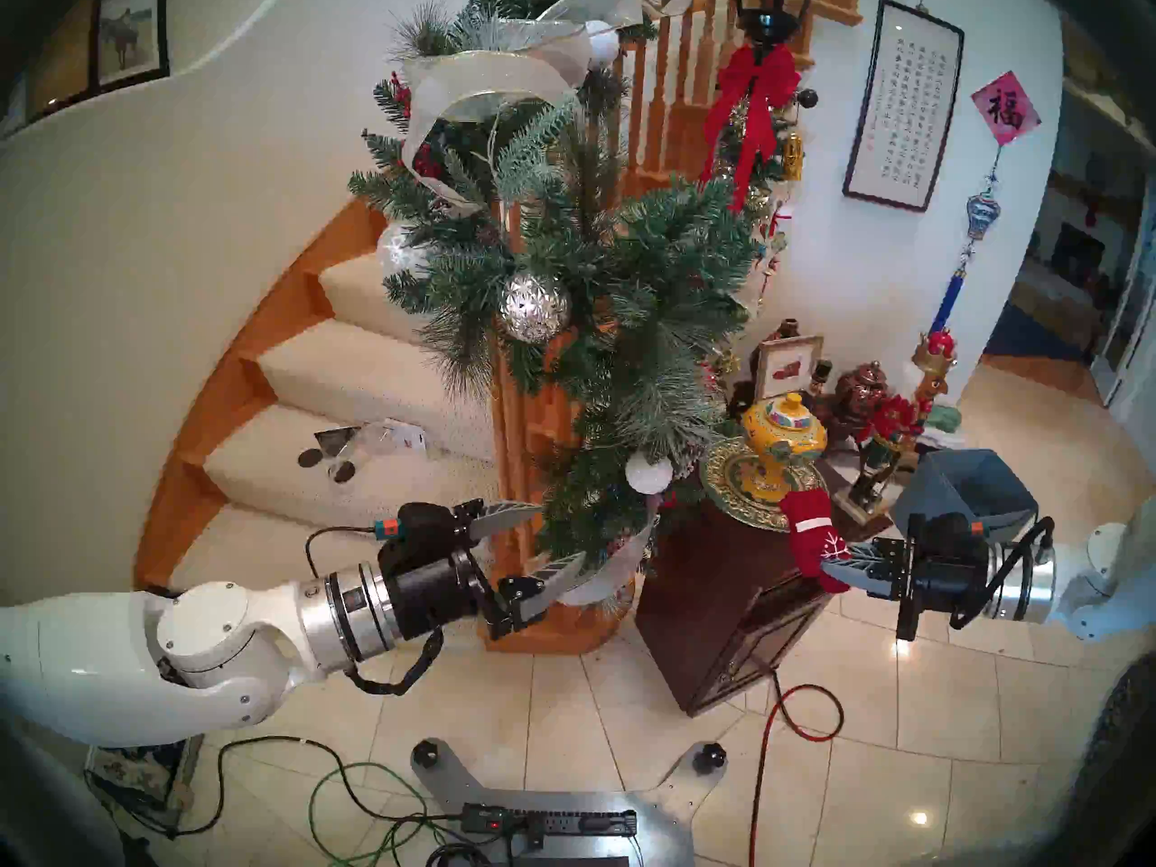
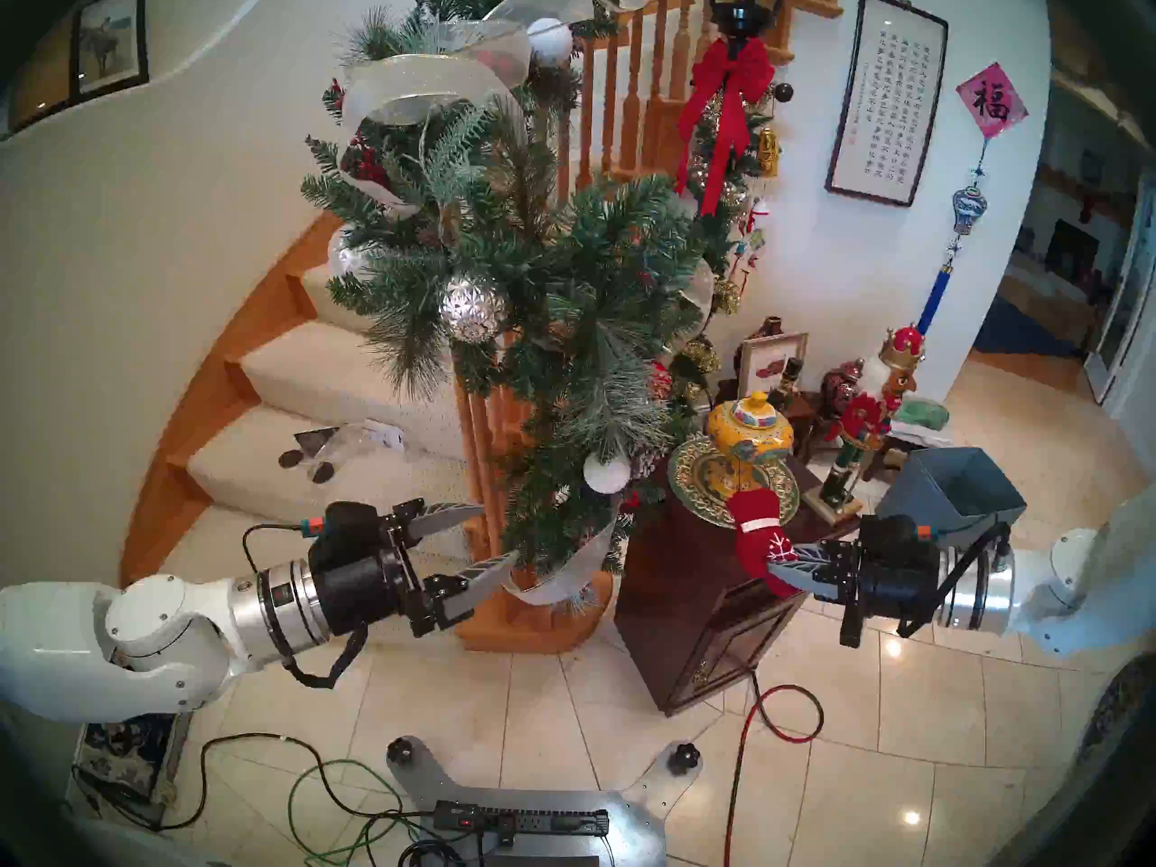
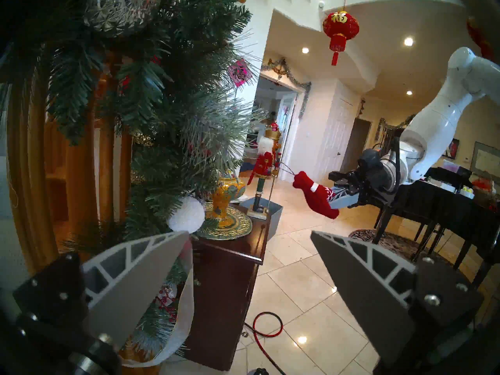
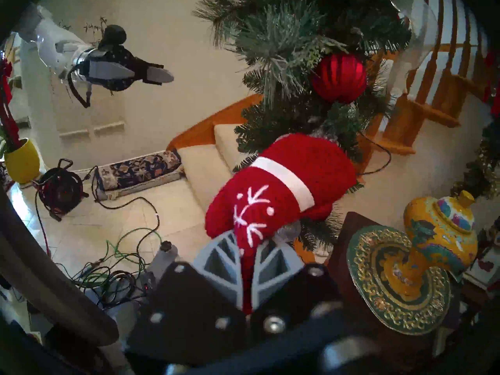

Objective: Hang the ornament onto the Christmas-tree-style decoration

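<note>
Nearest, left gripper (image 1: 543,539) spread wide and empty, tips short of the frosted pine garland (image 1: 600,296) by the sheer ribbon. Right, right gripper (image 1: 841,562) clamped on the knitted red mitten (image 1: 813,534), off the branches, over the dark cabinet (image 1: 719,597). Beyond, brass plate (image 1: 729,484), yellow jar (image 1: 785,431). String loop barely visible.
</note>
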Motion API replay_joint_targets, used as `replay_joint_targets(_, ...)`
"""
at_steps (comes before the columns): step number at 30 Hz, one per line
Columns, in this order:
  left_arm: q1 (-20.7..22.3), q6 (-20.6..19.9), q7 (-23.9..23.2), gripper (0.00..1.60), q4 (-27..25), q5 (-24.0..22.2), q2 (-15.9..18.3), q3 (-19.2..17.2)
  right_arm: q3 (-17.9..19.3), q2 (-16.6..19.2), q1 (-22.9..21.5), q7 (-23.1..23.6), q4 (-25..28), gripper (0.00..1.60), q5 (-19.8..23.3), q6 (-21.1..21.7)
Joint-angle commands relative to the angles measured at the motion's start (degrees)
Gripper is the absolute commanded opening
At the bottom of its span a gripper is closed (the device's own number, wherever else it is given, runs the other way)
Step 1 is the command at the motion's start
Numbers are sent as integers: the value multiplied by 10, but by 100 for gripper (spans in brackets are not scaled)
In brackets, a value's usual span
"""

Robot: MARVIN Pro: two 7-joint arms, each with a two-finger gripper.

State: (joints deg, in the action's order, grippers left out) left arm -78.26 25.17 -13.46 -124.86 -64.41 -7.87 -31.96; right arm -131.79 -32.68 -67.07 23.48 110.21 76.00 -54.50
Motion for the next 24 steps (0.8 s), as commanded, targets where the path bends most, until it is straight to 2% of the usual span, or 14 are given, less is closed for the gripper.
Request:
replay_joint_targets(1,2,2,1,160,0,0,1,-2,-21,-35,-61,-19,26,0,-16,-5)
replay_joint_targets(5,2,2,1,160,-1,0,1,-2,-44,-27,-100,-26,38,0,-37,-5)
replay_joint_targets(7,2,2,1,160,-1,0,1,-2,-37,-31,-89,-30,38,0,-36,-5)
replay_joint_targets(9,2,2,1,160,-1,0,1,-2,-49,-19,-114,-30,41,0,-48,-5)
replay_joint_targets(18,2,2,1,160,-1,0,1,-2,-69,12,-173,-32,44,0,-74,-5)
replay_joint_targets(19,2,2,1,160,-1,0,1,-2,-58,8,-160,-35,43,0,-70,-5)
replay_joint_targets(21,2,2,1,160,-1,0,1,-2,-72,22,-189,-28,43,0,-76,-5)
replay_joint_targets(23,2,2,1,160,-1,0,1,-2,-67,24,-189,-27,42,0,-73,-5)
replay_joint_targets(24,2,2,1,160,-1,0,1,-2,-75,32,-204,-23,41,0,-76,-5)
